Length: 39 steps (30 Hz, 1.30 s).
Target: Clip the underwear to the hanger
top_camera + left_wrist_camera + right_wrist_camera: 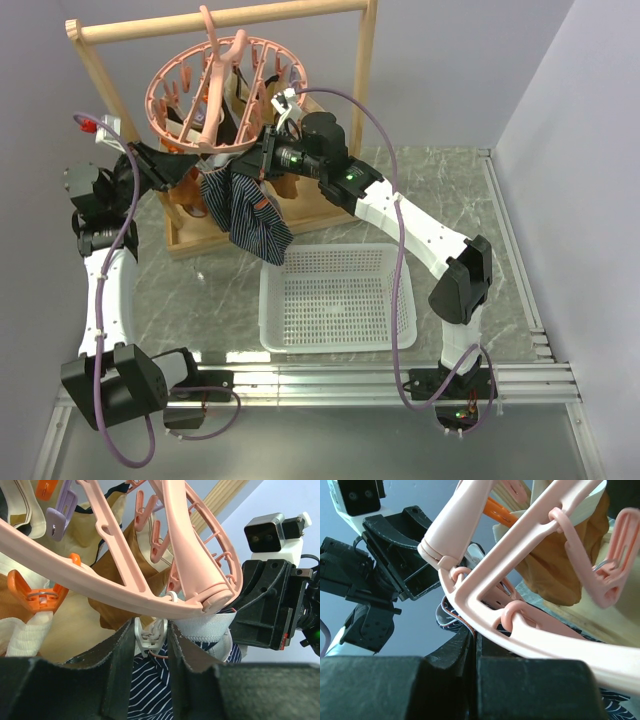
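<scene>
The pink ring hanger (210,95) hangs from the wooden rack. The navy striped underwear (247,212) hangs below the ring's near edge. My right gripper (252,163) is shut on its top edge; in the right wrist view (474,632) a bit of striped cloth (451,621) shows beside the closed jaws, under the hanger ring (530,630). My left gripper (195,172) is just left of it. In the left wrist view (150,632) its fingers press a white clip (150,634) under the ring (165,600), with the underwear (150,685) right below and its white waistband (210,627) to the right.
The wooden rack (220,22) stands at the back left, its base tray behind the underwear. Brown and tan garments (188,197) hang from other clips. A white basket (330,347) sits just in front of the rack. The table's right edge has a metal rail (515,250).
</scene>
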Each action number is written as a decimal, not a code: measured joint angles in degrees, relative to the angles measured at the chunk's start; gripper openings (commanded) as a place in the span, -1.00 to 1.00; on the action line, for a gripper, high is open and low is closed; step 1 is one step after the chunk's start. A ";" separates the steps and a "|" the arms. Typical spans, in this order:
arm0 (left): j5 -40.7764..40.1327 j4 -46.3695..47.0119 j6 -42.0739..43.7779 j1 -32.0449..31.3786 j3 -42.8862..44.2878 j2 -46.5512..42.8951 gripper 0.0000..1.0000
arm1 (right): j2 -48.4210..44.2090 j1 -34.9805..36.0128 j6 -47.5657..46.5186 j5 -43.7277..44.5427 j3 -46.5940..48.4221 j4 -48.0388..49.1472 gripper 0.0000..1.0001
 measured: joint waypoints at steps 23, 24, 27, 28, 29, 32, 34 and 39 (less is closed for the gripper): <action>0.31 -3.32 -1.20 2.69 2.40 -0.20 0.43 | 0.04 0.00 -1.49 0.04 0.00 0.00 -1.00; 0.48 -3.32 -1.42 3.13 2.40 -0.33 0.48 | 0.07 0.00 -1.53 0.04 0.00 0.02 -1.00; 1.16 -3.30 -2.60 4.46 2.40 -0.92 0.58 | 0.17 0.02 -1.75 0.02 0.00 0.02 -1.00; 1.42 -3.28 -2.93 4.87 2.40 -1.18 0.58 | 0.22 0.02 -1.88 0.00 0.00 0.02 -1.00; 1.70 -3.28 -3.48 5.49 2.40 -1.57 0.61 | 0.31 0.09 -1.95 0.00 0.00 0.07 -1.00; 2.78 -3.23 -4.79 7.82 2.38 -2.89 0.62 | 0.72 0.24 -2.29 0.00 -0.02 0.17 -1.00; 3.61 -3.21 -5.66 9.57 2.19 -3.89 0.63 | 0.96 0.31 -2.43 0.00 -0.09 0.17 -1.00; 6.40 -4.31 -6.25 12.79 0.74 -6.75 0.62 | 1.03 0.66 -2.99 -0.02 -1.07 0.63 -1.00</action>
